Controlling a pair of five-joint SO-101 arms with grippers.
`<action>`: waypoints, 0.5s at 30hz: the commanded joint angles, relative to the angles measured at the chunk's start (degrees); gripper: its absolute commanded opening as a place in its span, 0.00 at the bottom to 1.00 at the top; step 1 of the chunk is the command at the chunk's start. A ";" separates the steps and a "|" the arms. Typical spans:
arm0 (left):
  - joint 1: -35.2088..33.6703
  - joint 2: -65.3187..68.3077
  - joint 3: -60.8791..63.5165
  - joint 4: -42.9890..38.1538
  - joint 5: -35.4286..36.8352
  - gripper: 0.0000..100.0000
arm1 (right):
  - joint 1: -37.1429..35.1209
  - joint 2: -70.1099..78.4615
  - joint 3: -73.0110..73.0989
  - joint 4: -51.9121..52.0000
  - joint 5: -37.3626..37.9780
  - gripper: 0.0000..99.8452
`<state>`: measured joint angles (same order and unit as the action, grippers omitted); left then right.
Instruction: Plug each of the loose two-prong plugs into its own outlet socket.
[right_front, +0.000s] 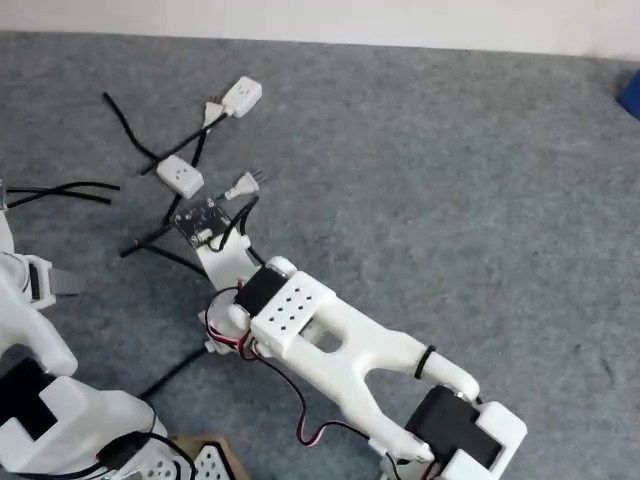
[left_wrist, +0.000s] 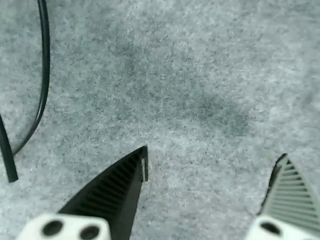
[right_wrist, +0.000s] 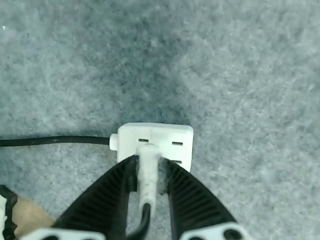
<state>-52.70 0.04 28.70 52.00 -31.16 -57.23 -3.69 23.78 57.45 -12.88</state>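
Note:
My right gripper (right_wrist: 149, 162) is shut on a white two-prong plug (right_wrist: 148, 172), whose front end touches the face of a white outlet socket (right_wrist: 155, 137); a black cord leaves that socket sideways. From above, the right arm's wrist (right_front: 205, 225) sits just beside the nearer socket (right_front: 180, 176). Close to it lies a loose white plug (right_front: 243, 184). The farther socket (right_front: 241, 97) has another plug (right_front: 213, 112) at its end. Over bare grey carpet, my left gripper (left_wrist: 215, 160) hangs open with nothing between its fingers, near a black cable (left_wrist: 44, 75).
Black cables (right_front: 60, 190) trail across the carpet at the left, around the sockets. The left arm's base (right_front: 40, 410) fills the near left corner, beside a tan board (right_front: 215, 455). A blue object (right_front: 632, 92) sits at the far right edge.

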 joint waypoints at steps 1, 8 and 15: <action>-0.22 -2.33 -1.98 -0.97 -0.18 0.38 | 0.84 1.36 -0.40 -0.92 -0.44 0.01; -0.31 -2.33 -1.89 -0.97 -0.18 0.38 | -0.48 9.19 -2.95 -2.51 -0.53 0.01; -1.54 -2.33 -2.07 -0.97 -0.26 0.38 | -0.40 9.98 -4.97 -1.01 -0.44 0.01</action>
<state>-53.14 0.04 28.70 52.00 -31.16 -57.41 5.80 20.09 56.22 -13.05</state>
